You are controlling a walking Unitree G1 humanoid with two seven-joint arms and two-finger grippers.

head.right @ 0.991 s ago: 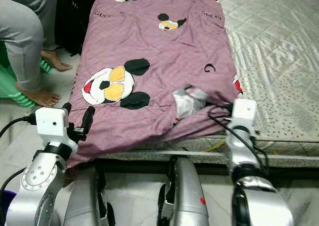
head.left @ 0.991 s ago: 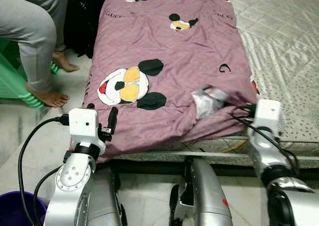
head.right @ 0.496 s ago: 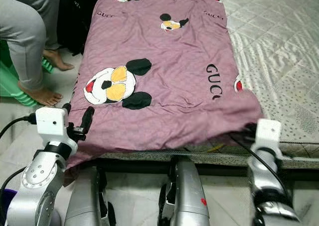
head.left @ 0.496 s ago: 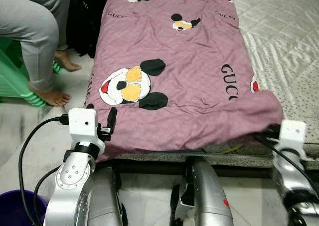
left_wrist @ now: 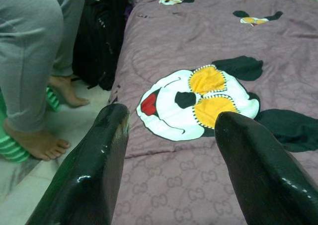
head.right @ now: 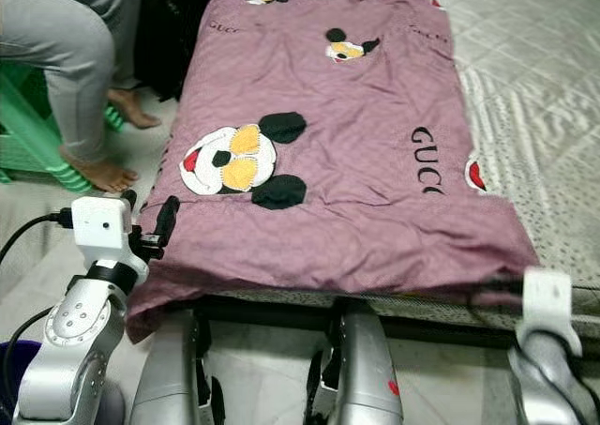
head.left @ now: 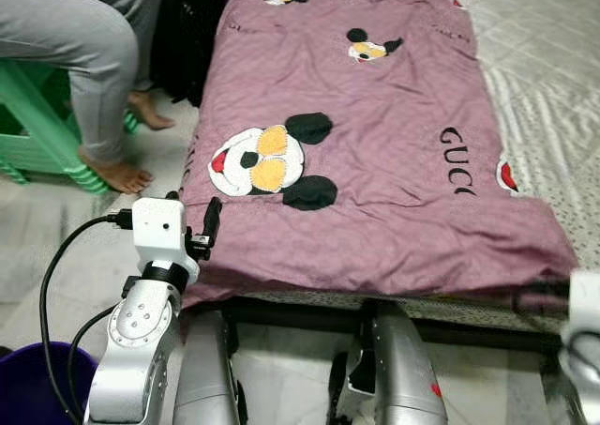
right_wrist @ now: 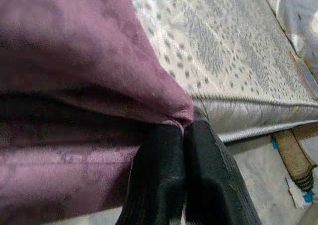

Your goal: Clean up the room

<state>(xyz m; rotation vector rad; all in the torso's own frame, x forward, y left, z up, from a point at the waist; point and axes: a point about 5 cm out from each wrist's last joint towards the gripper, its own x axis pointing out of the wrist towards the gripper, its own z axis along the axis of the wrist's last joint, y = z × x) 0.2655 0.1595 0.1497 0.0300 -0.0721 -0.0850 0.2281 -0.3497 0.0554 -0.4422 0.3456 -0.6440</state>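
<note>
Pinching the purple blanket corner, right tool is closed; left tool gapes above it.

You have one purple blanket spread over one mattress, two grippers at the blanket's near edge (left gripper, right gripper), one person on one green stool beside it, and one purple bucket.

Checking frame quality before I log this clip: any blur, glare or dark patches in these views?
Eye views: evenly lit and sharp except for the motion-blurred right gripper and arm, the blanket print legible, no glare. Left wrist view: blanket in focus, the near fingers soft with small highlights. Right wrist view: blurred and dim, with shadow under the blanket fold by the right pincer.
</note>
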